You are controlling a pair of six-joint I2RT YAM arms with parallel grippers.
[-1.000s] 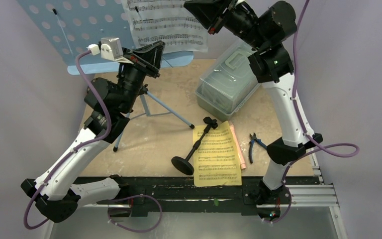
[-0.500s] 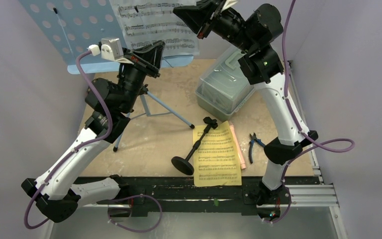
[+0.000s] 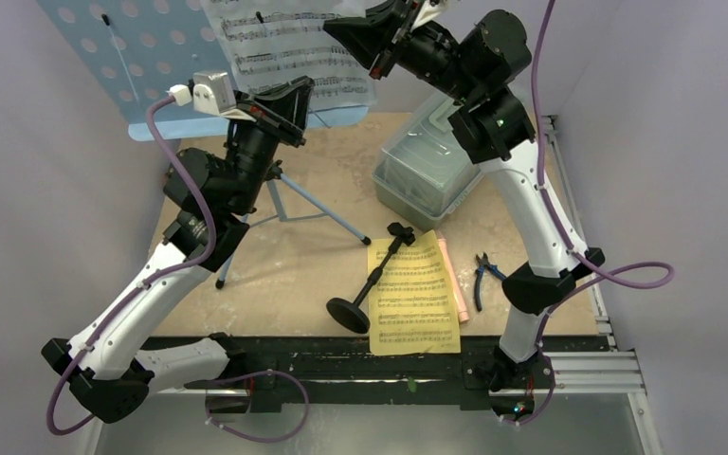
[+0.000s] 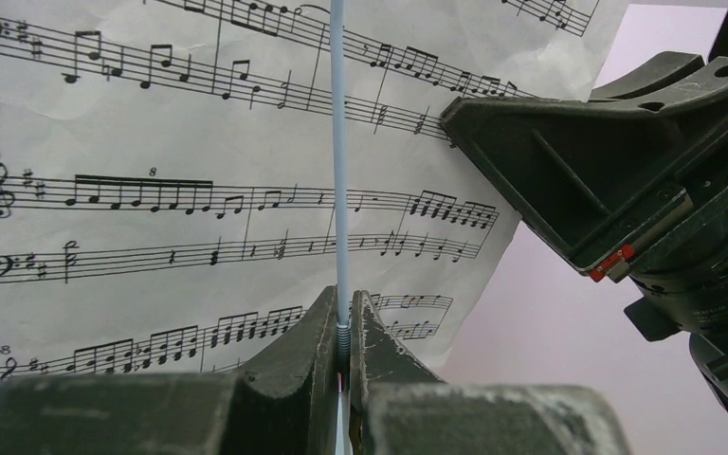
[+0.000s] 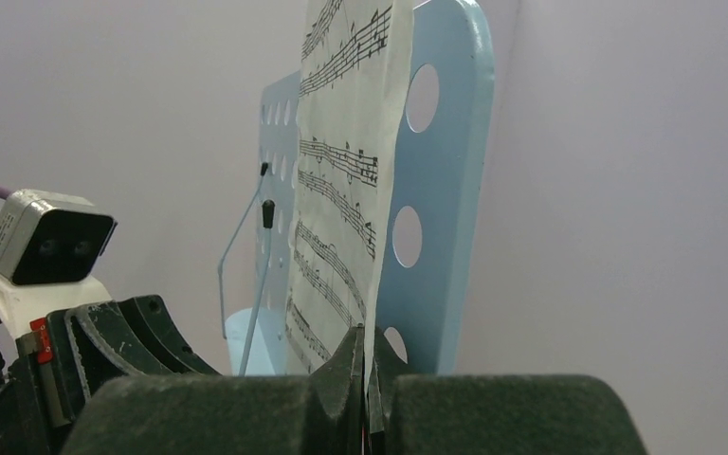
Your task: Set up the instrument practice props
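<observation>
Against the blue perforated stand [image 5: 447, 171], right pincer [image 5: 368, 379] grips the creased white sheet [image 5: 341, 209]; left pincer [image 4: 343, 341] grips its wire [image 4: 338, 142].

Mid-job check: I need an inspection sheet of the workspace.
Surface: tan tabletop, whitish scuffs.
Job's things: blue music stand upright, far left; white music sheet against it; yellow music sheet flat near the front edge; black mic stand lying at its left; pink recorder partly under its right edge.
Clutter: clear lidded box; blue-handled pliers, right side.
Grippers: left gripper shut on the stand's retainer wire; right gripper shut on the white music sheet.
Cables: purple cables loop off both arms.
Surroundings: plain lavender walls.
</observation>
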